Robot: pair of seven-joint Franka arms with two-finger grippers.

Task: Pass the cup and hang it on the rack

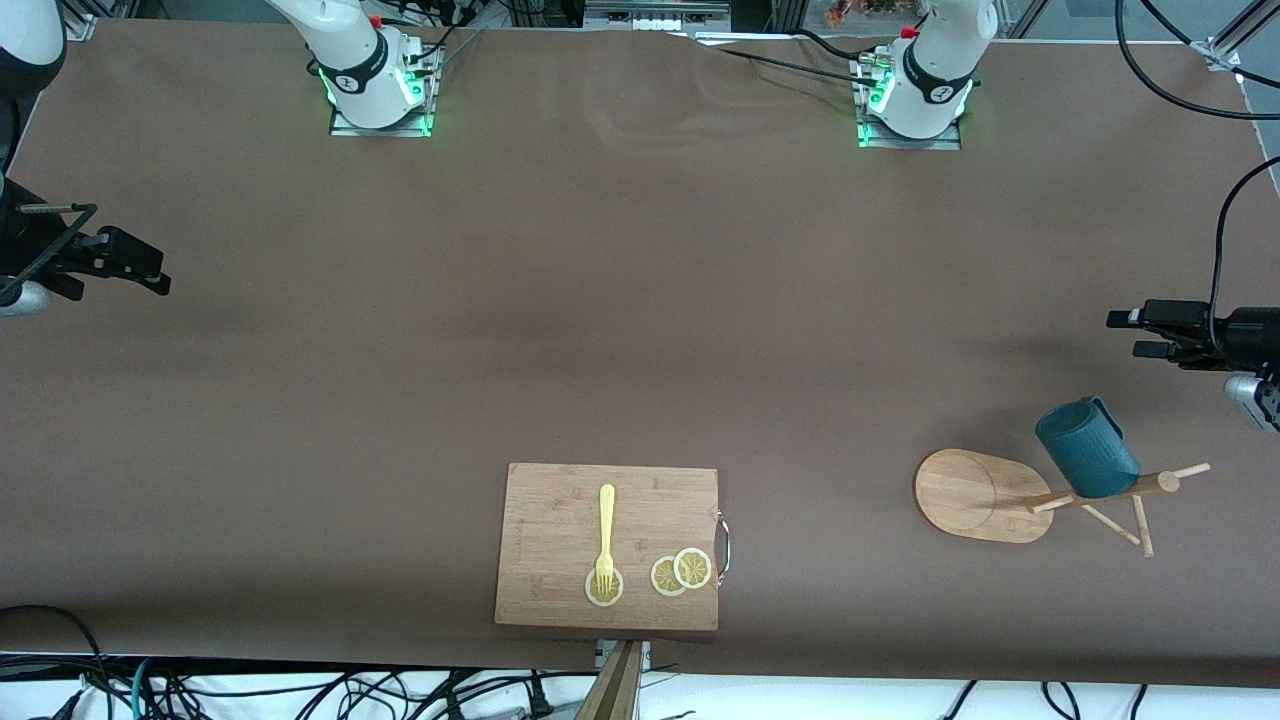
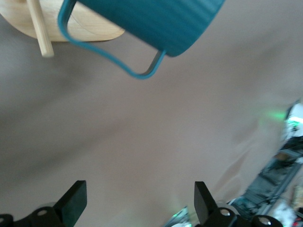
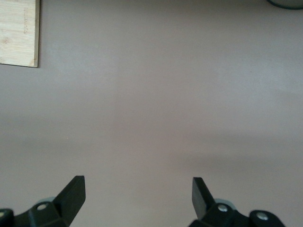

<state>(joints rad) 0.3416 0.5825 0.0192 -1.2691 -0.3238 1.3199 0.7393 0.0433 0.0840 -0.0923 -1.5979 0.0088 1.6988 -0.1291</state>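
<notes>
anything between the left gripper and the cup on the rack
Nothing. In the left wrist view only bare brown tablecloth lies between the open left gripper and the cup hanging on the rack. The front view shows the same bare stretch.

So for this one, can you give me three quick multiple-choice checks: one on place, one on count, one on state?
1. Where is the cup?
A. On the cutting board
B. Up on the rack
C. In a gripper

2. How many lemon slices lie on the cutting board?
A. One
B. Three
C. Five

3. How are the two grippers?
A. Both open and empty
B. Both shut
C. One holds a fork

Answers:
1 B: the cup sits on the rack at the left arm's end of the table.
2 B: three lemon slices show on the cutting board.
3 A: the left gripper and the right gripper hang over bare table, fingers apart.
</notes>
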